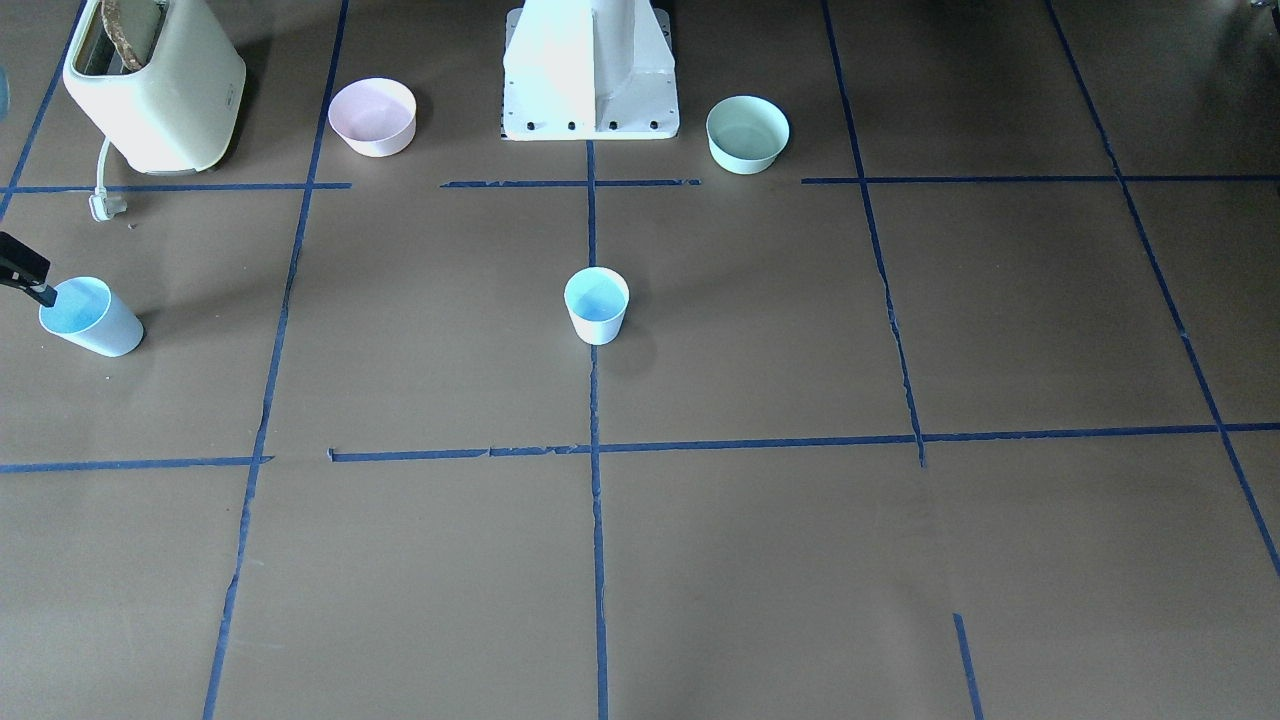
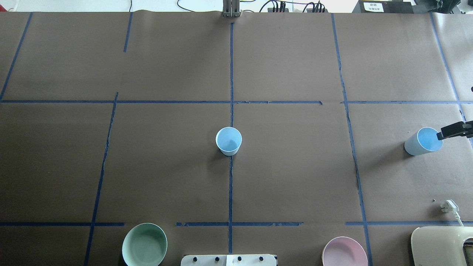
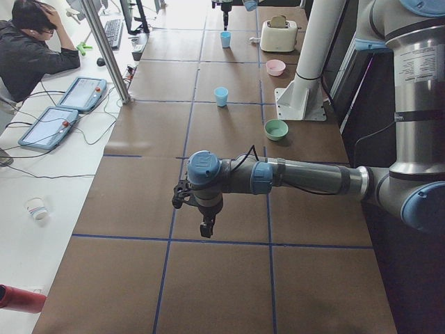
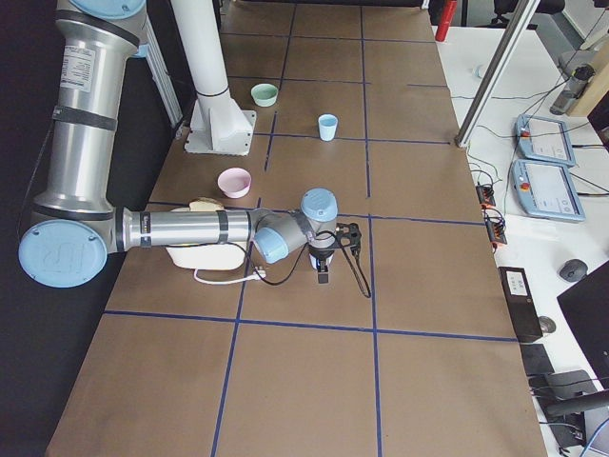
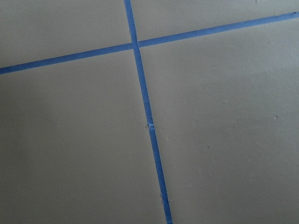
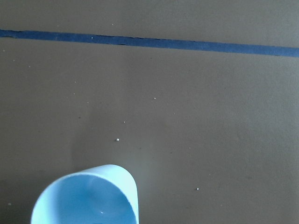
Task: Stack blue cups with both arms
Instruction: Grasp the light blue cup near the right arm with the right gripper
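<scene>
One blue cup (image 1: 596,305) stands upright at the table's middle, on the centre tape line (image 2: 228,140). The second blue cup (image 1: 95,320) is at the table's end on my right side (image 2: 421,143). My right gripper (image 2: 439,136) hangs at that cup's outer rim (image 1: 45,290), with a black finger over the edge. I cannot tell whether it is open or shut on the rim. The right wrist view shows the cup's mouth (image 6: 88,198) at the bottom and no fingers. My left gripper (image 3: 205,229) points down over bare table far to the left. I cannot tell its state.
A cream toaster (image 1: 160,80) with its loose plug (image 1: 103,205) stands near the second cup. A pink bowl (image 1: 372,117) and a mint-green bowl (image 1: 747,134) flank the white pedestal (image 1: 590,70). An operator (image 3: 35,49) sits beside the table.
</scene>
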Tool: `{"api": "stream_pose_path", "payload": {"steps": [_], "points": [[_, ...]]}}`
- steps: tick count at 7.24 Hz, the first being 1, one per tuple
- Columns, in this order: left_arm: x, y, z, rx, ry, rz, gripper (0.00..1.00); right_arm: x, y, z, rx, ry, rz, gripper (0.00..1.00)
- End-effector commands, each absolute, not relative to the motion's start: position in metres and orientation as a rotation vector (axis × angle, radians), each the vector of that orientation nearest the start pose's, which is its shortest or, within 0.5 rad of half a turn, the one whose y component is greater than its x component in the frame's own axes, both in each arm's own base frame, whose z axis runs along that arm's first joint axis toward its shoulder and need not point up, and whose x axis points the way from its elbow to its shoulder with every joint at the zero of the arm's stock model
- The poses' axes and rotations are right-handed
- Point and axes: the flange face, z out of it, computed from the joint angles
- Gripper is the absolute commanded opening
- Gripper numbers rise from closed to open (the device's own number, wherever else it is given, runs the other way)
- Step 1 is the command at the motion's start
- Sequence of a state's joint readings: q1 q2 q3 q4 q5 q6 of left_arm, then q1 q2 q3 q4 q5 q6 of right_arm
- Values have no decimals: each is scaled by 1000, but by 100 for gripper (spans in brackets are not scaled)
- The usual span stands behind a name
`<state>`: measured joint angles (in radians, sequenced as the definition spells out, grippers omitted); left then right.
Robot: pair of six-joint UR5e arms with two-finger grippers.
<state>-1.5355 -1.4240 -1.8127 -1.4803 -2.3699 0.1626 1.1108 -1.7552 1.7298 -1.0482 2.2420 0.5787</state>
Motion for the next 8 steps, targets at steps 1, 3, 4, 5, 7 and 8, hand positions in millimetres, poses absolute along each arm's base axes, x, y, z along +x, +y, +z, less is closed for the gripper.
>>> {"api": "stream_pose_path", "payload": {"steps": [1,3,4,5,7,8], "points": [[-47,-430,614,57,798,190,100,-151,-418,626,58,-783,-88,100],[-47,-430,614,57,798,188,100,-167,-429,625,59,-775,-95,31],[-47,-430,614,57,798,190,100,-170,-436,616,77,-786,-100,2],[-47,-430,614,57,798,190,100,-172,-438,612,80,-790,-101,0],[-47,-430,613,59,798,189,100,-178,-448,598,99,-807,-107,0],[-47,-430,613,59,798,189,100,-180,-451,592,100,-817,-97,0]]}}
